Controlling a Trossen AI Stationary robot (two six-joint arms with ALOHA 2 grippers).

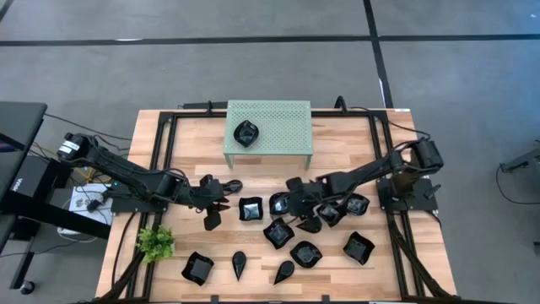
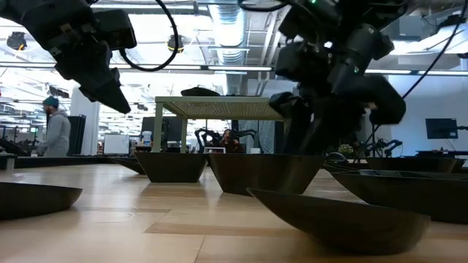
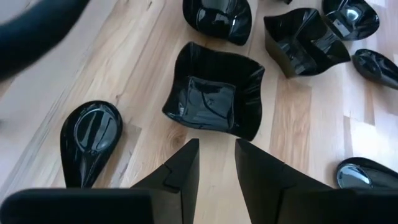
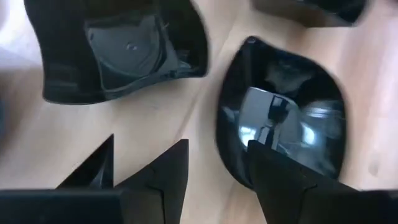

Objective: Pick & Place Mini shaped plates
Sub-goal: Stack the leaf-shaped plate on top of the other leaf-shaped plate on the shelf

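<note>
plates: the mini shaped plates (image 1: 305, 253) lie scattered over the near half of the wooden table (image 1: 364, 143), most bunched at centre-right; one wavy dish (image 1: 245, 133) already sits on top of the mint-green rack (image 1: 291, 139).
target plate: by my reading, the pointed teardrop dish (image 4: 283, 118) in the right wrist view, lying hollow-side up on the wood beside a wavy square dish (image 4: 118, 46).
key relation: the teardrop's near rim lies between the right gripper's (image 4: 214, 171) fingers, one finger tip over the bowl and the other outside it on the table; its long axis runs roughly forward and away from the wrist, so the jaws straddle the rim.
right gripper: parted with a clear gap, holding nothing yet; it sits low over the centre cluster in the high view (image 1: 297, 199).
left gripper: (image 3: 216, 163) parted with a narrow gap and empty, pointing at a wavy square plate (image 3: 214, 93) just ahead, a teardrop spoon-like dish (image 3: 89, 134) off to one side; in the high view it hovers left of the cluster (image 1: 221, 196).
nearer arm: the right one, judged already placed for the pinch.
outlying: a small green plant (image 1: 155, 243) at the table's near left edge; a person (image 2: 55, 126) stands in the room behind.
</note>
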